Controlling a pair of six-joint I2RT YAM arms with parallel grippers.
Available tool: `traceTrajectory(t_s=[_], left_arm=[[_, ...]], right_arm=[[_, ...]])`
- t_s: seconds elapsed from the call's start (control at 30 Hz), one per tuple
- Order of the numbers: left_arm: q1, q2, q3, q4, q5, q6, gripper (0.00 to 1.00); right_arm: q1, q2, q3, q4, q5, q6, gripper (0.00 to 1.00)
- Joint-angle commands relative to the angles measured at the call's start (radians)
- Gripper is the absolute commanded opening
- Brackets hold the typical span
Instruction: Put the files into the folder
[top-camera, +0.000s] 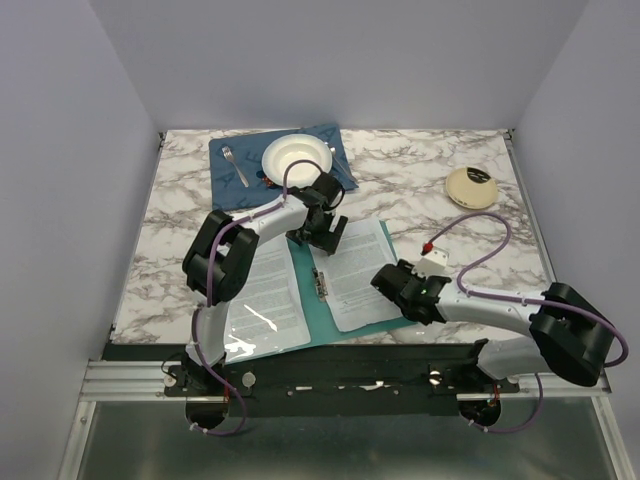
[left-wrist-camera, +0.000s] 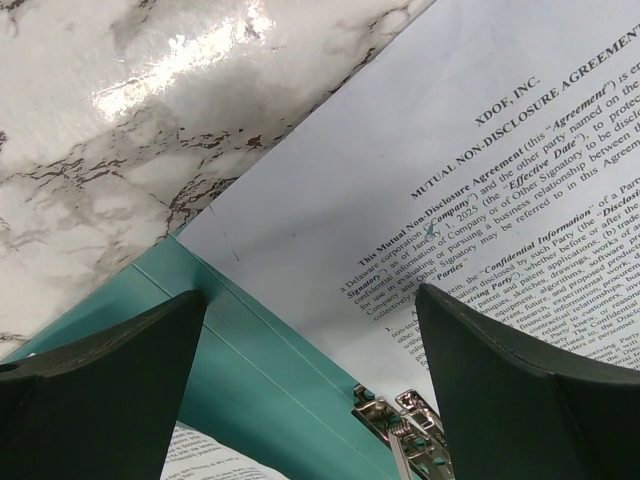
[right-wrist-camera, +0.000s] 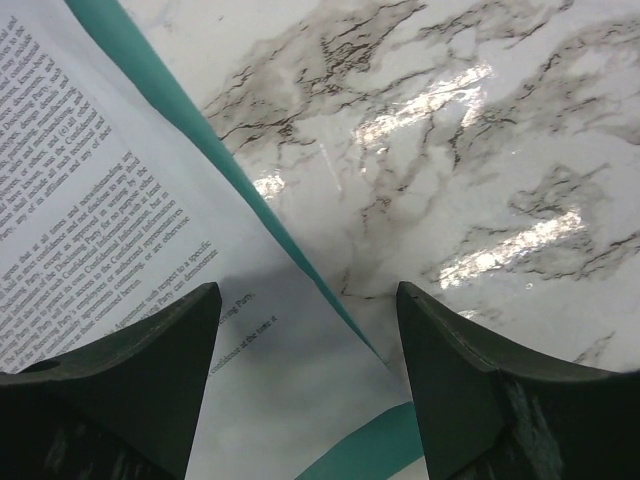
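The teal folder (top-camera: 322, 308) lies open on the marble table, its metal spine clip (top-camera: 321, 283) in the middle. The files (top-camera: 357, 272), white sheets of black text, lie on its right half, slightly skewed. Another printed sheet (top-camera: 263, 300) lies on the left half. My left gripper (top-camera: 322, 234) is open and empty above the files' top left corner; the left wrist view shows the gripper (left-wrist-camera: 310, 295), files (left-wrist-camera: 420, 170), folder (left-wrist-camera: 250, 360) and clip (left-wrist-camera: 400, 425). My right gripper (top-camera: 397, 286) is open and empty over the files' lower right corner (right-wrist-camera: 300, 400), where the folder's edge (right-wrist-camera: 150, 80) shows.
A dark blue placemat (top-camera: 230, 172) at the back holds a white plate (top-camera: 296, 158) and a fork (top-camera: 235, 165). A round cream object (top-camera: 472, 186) sits at the back right. The table's front edge runs just below the folder.
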Motion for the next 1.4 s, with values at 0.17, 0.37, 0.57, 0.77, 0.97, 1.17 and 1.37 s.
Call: traceTrajectory(t_s=[0.17, 0.37, 0.57, 0.77, 0.97, 1.17, 1.37], left_arm=[[0.008, -0.016, -0.035, -0.013, 0.027, -0.020, 0.99], [0.013, -0.029, -0.043, 0.002, 0.033, -0.024, 0.99], [0.039, -0.050, -0.067, 0.036, 0.119, -0.041, 0.99], [0.047, -0.073, -0.086, 0.054, 0.154, -0.044, 0.99], [0.047, -0.064, -0.083, 0.051, 0.163, -0.046, 0.99], [0.047, -0.053, -0.081, 0.048, 0.150, -0.044, 0.99], [0.047, -0.045, -0.084, 0.050, 0.139, -0.047, 0.99]], right_arm=[[0.006, -0.072, -0.049, 0.067, -0.105, -0.028, 0.77], [0.006, -0.114, -0.070, 0.067, -0.131, -0.028, 0.75], [0.006, -0.125, -0.075, 0.058, -0.142, -0.025, 0.73], [0.006, -0.146, -0.078, 0.043, -0.145, -0.027, 0.72], [0.013, -0.155, -0.087, 0.033, -0.160, -0.020, 0.71], [0.027, -0.184, -0.090, -0.002, -0.159, -0.008, 0.71], [0.035, -0.223, -0.087, -0.034, -0.154, -0.011, 0.70]])
